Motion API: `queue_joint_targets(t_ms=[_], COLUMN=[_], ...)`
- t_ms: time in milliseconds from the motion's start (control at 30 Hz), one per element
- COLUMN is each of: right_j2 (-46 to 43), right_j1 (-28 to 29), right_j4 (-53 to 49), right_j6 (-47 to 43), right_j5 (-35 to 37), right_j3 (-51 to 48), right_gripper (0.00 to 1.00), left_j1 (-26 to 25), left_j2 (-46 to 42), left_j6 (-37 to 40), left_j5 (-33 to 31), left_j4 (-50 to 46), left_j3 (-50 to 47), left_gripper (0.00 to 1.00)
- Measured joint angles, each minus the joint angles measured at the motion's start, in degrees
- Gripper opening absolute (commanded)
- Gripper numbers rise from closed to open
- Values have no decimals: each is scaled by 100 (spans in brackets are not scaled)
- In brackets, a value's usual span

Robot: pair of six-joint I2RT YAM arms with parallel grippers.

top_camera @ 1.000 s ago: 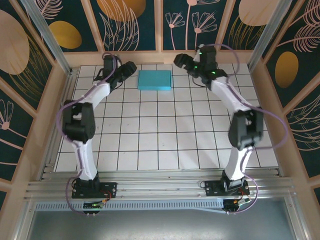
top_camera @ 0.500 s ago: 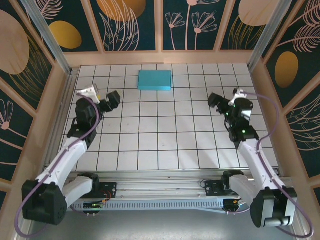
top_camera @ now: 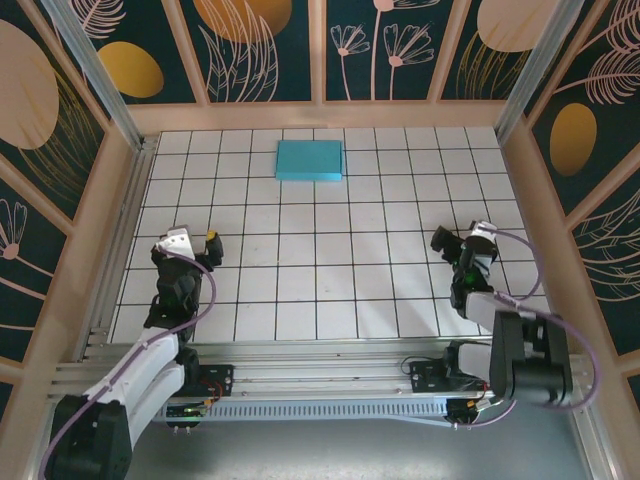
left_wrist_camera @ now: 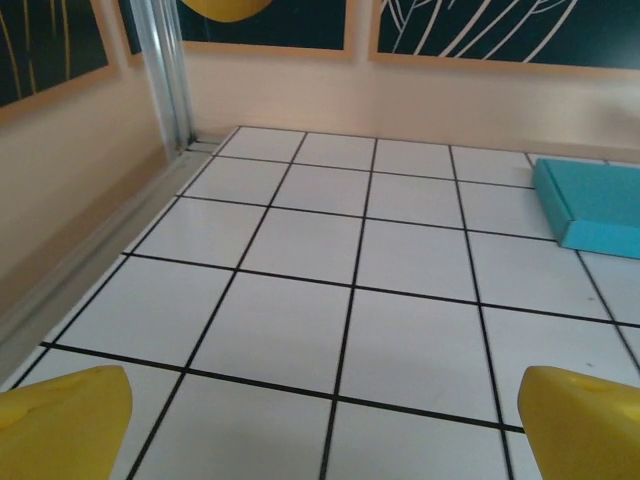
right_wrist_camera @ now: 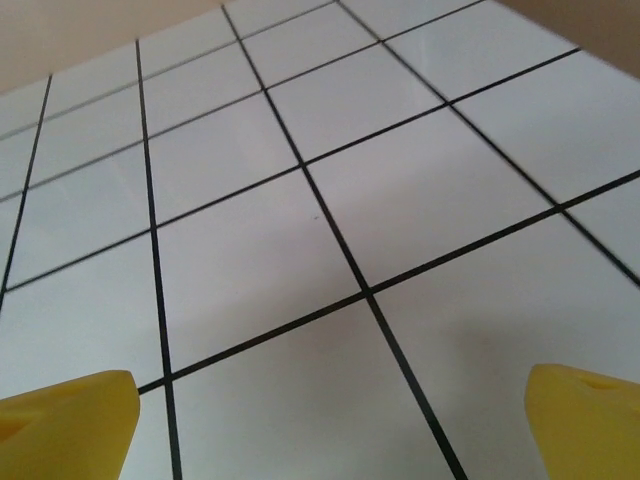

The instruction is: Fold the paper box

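The left tool (top_camera: 197, 241) and right tool (top_camera: 462, 237) have been withdrawn from the box (top_camera: 310, 160) to the sides of the desk, jaws wide and empty; folding is judged finished.

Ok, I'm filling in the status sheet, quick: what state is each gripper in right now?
Left gripper: open, holding nothing.
Right gripper: open, holding nothing.
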Motion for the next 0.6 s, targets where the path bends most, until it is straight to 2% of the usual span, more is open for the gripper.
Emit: queue_joint_targets(t_ms=[167,267,467,600], right_j2=[1355,1526,1523,1523], right_j1=[33,59,79,109], right_j4=[2033,2852,3464,3495], right_j6=[-455,-570,-586,-588], right_j5=[-625,-844,-638,-485], right_j3=[-37,-356,-389,-354], right_gripper=[99,99,99,99], left_j1=[245,505,946,997], left_j2=[1429,2321,3698,3877], left_j6=[186,199,203,177], left_j5=[160,369,892,944], left_j4=[1255,1939,3215,3342], left_j3=[7,118,398,492], left_gripper=[99,99,99,99])
